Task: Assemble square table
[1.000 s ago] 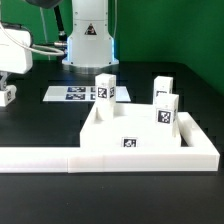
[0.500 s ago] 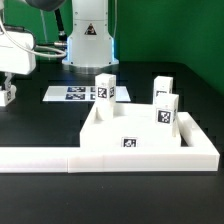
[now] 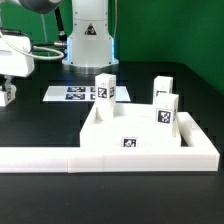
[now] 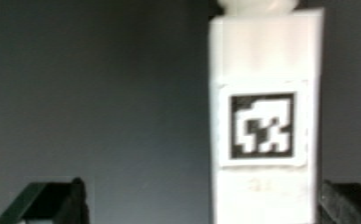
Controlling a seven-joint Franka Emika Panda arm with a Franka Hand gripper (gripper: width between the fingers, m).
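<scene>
The gripper (image 3: 8, 95) hangs low over the black worktop (image 3: 40, 125) near its edge at the exterior view's left, with its jaws spread wide and a white leg between them. In the wrist view the two dark fingertips (image 4: 52, 203) stand well apart, and one white leg (image 4: 262, 110) lies stretched out between them on the dark surface, its black square tag facing up and its rounded peg end pointing away. That leg sits nearer one fingertip than the other and is not touched by either; I cannot pick it out for certain in the exterior view.

The rest of the square table's parts are well apart from the gripper, toward the middle and the exterior view's right of the worktop. The square tabletop (image 3: 130, 135) lies flat there, inside the angle of the long white L-shaped barrier (image 3: 60, 158), a small tag on its near rim. Three more legs stand upright around it: one leg (image 3: 106, 88) at its far corner towards the exterior view's left, a second leg (image 3: 162, 90) further back, and a third leg (image 3: 167, 112) just in front of that one, at the tabletop's edge.

The marker board (image 3: 75, 94) lies flat behind them, toward the robot's base (image 3: 90, 40).
</scene>
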